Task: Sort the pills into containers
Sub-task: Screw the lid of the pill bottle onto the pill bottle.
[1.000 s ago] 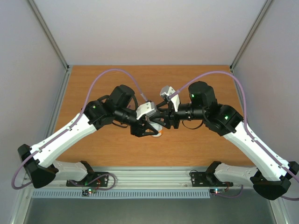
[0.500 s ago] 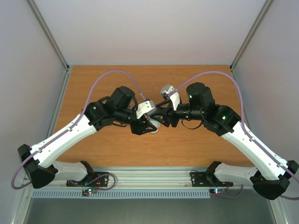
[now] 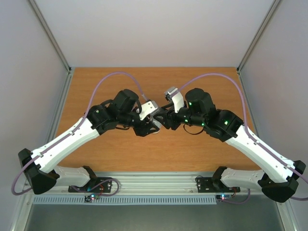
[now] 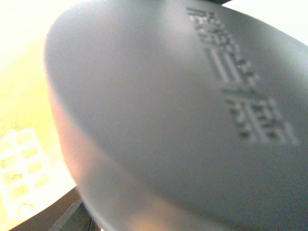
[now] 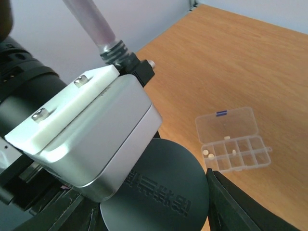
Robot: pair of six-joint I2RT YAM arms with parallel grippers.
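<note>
A dark grey round cap point(image 5: 159, 187) with raised lettering sits between my right gripper's point(image 5: 154, 204) jaws. The right finger point(image 5: 231, 207) presses its rim. The same cap point(image 4: 168, 120) fills the left wrist view and hides the left jaws. Seen from above, the left gripper point(image 3: 147, 127) and right gripper point(image 3: 166, 121) meet nose to nose over the table's middle. The clear pill box point(image 5: 233, 139) lies open on the wood below, its cells the containers point(image 4: 19, 163). White pills point(image 5: 206, 152) rest in a few cells, and one point(image 5: 227, 137) lies on the lid.
The left arm's silver and white camera housing point(image 5: 91, 130) hangs right above the cap, its purple cable point(image 5: 94, 24) rising behind. Grey walls point(image 3: 33, 96) close in the wooden table point(image 3: 202, 82) on three sides. The arm bases stand at the near edge.
Both grippers have drawn closer together and shifted slightly away from the near edge. The right wrist has moved left. A white and orange thing under the grippers now shows less.
</note>
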